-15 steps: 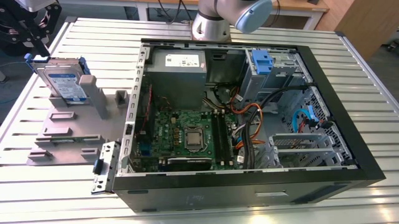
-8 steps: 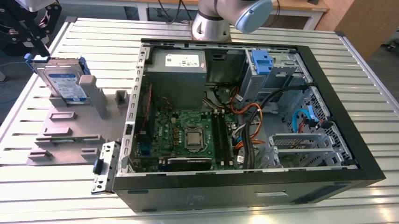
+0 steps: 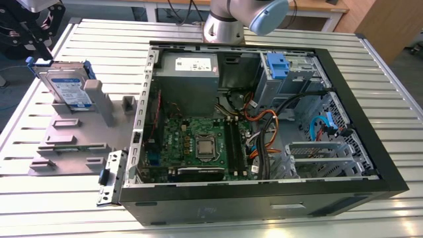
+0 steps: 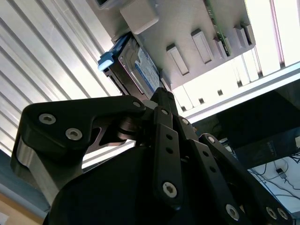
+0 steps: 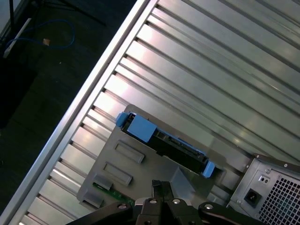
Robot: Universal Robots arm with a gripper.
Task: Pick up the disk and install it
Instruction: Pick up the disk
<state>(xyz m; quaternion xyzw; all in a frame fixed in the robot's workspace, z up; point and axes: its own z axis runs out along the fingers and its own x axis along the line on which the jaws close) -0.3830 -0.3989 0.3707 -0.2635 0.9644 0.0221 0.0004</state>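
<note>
The disk (image 3: 69,87) stands on edge in a grey fixture (image 3: 74,136) on the slatted table, at the exterior view's left. It is silver with a white-and-blue label and sits in a blue carrier. My gripper (image 3: 41,49) hangs just above the disk's far upper corner and is apart from it. In the first wrist view the disk (image 5: 164,143) shows edge-on beyond my gripper (image 5: 161,187), whose fingers are shut together with nothing between them. In the second wrist view the disk (image 4: 139,65) lies just past the black gripper (image 4: 161,93).
An open computer case (image 3: 142,99) lies at the exterior view's right of the fixture. It holds a motherboard (image 3: 201,144), a grey power supply (image 3: 188,67), loose cables, and a drive bay with a blue bracket (image 3: 278,64). The table's edge (image 5: 89,89) runs close along the left of the fixture.
</note>
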